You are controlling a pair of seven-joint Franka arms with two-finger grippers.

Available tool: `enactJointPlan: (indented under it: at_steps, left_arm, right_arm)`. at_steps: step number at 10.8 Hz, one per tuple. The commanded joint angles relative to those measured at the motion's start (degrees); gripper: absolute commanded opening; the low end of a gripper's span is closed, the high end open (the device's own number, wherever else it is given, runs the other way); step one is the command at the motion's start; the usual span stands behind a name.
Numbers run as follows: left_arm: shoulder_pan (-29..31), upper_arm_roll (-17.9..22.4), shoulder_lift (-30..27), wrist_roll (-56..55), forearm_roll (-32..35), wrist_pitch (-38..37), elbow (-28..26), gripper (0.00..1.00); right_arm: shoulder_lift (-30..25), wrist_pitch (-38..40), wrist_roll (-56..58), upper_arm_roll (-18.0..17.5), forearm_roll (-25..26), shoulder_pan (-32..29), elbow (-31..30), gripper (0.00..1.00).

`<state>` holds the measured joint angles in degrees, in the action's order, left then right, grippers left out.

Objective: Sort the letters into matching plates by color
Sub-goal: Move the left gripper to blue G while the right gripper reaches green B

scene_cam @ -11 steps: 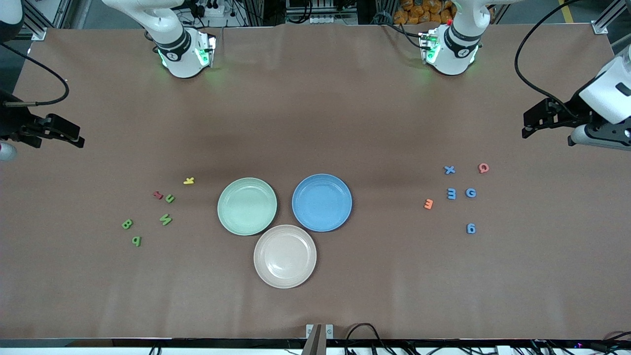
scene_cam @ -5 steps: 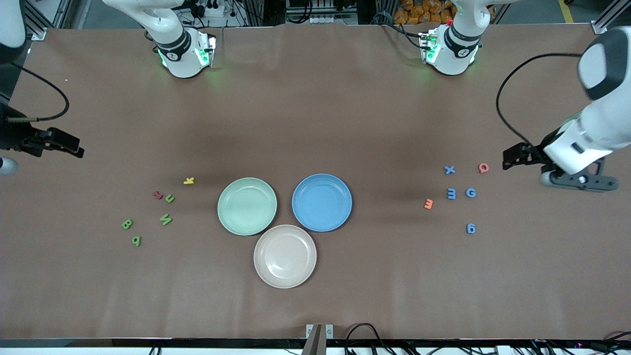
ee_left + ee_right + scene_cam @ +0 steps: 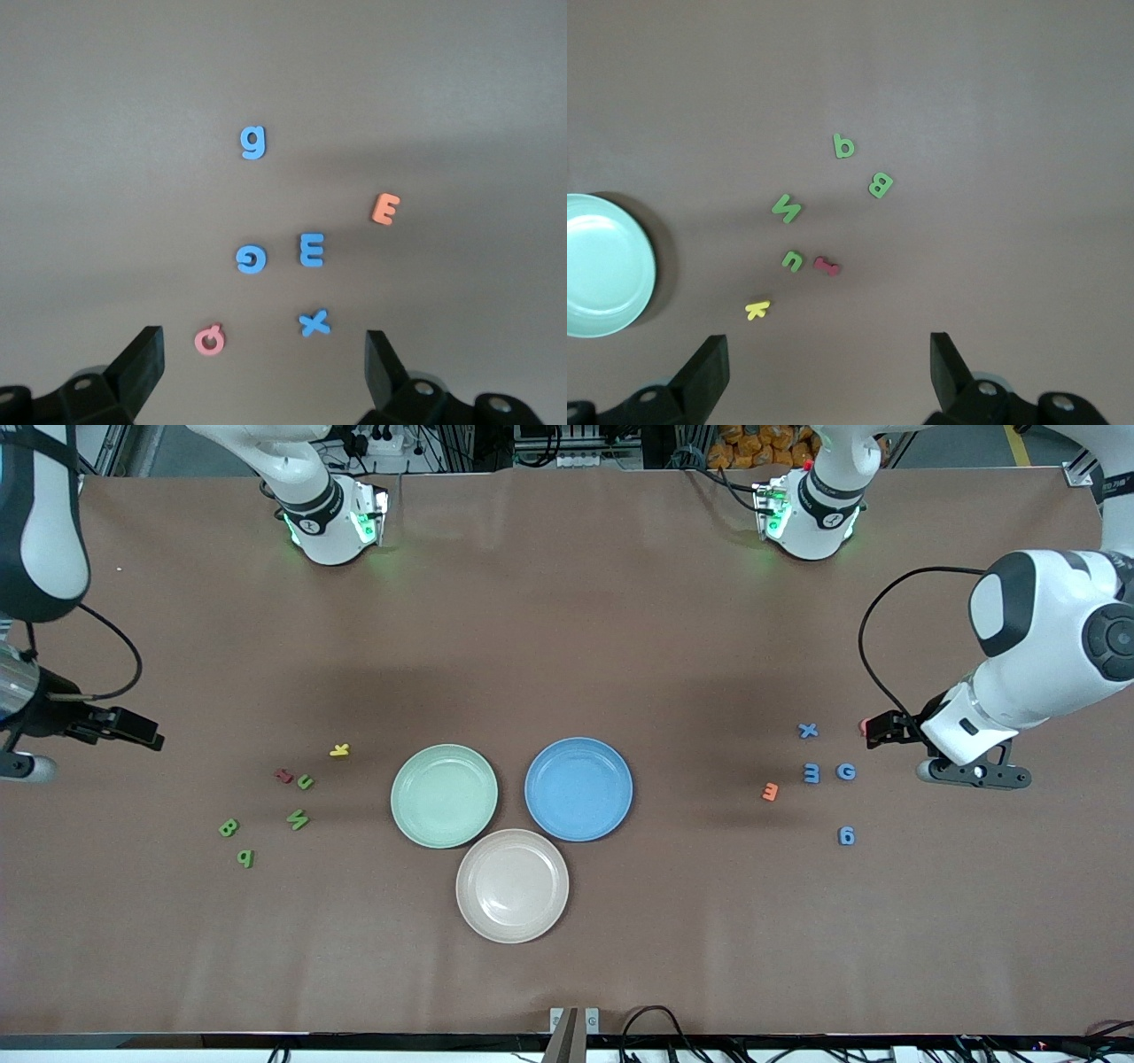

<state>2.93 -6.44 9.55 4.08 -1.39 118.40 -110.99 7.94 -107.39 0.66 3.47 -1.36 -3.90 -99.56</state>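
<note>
A wide brown table [image 3: 567,646] carries everything, with both arm bases along its top edge. Toward the right arm's end, the right gripper [image 3: 828,376] hangs in the air over bare table just outside the green letters [image 3: 298,819], its fingers spread wide and holding nothing; from there its camera takes in the whole cluster. Those four green pieces lie loose with a yellow letter [image 3: 340,750] and a dark red letter [image 3: 283,776] mixed among them, so a pick there has to be selective.

In the middle sit three plates touching or nearly so: the green plate [image 3: 444,795] on the green letters' side, the blue plate [image 3: 578,788] on the blue letters' side, and a beige plate [image 3: 512,885] nearest the front camera. All three are empty, so sorting has not begun.

Toward the left arm's end lie the four blue letters [image 3: 811,773], an orange letter [image 3: 770,791] beside them and a pink letter [image 3: 210,339] too. The left gripper [image 3: 266,372] hovers over the pink piece's edge of that group, fingers wide apart and empty, likely lining up for a first blue pick.
</note>
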Motion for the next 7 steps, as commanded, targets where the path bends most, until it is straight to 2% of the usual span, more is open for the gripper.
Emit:
enactJointPlan:
  at_steps: [1, 4, 7]
  left_arm:
    - [0.14, -0.06, -0.85, -0.65, -0.81, 10.93, -8.07, 1.0]
    - [0.14, -0.06, 0.9, -0.65, -0.81, 23.59, -15.73, 1.0]
    - [0.14, -0.06, 5.99, -0.04, -0.81, 27.22, -16.36, 1.0]
  right_arm:
    - [1.46, -6.68, -0.22, -0.57, -5.65, -2.69, -4.85, 1.0]
    - [5.23, -9.41, -4.33, -0.31, -6.55, -4.54, -5.65, 1.0]
    - [9.37, -12.84, -15.91, 0.3, -6.64, -5.07, -5.65, 1.0]
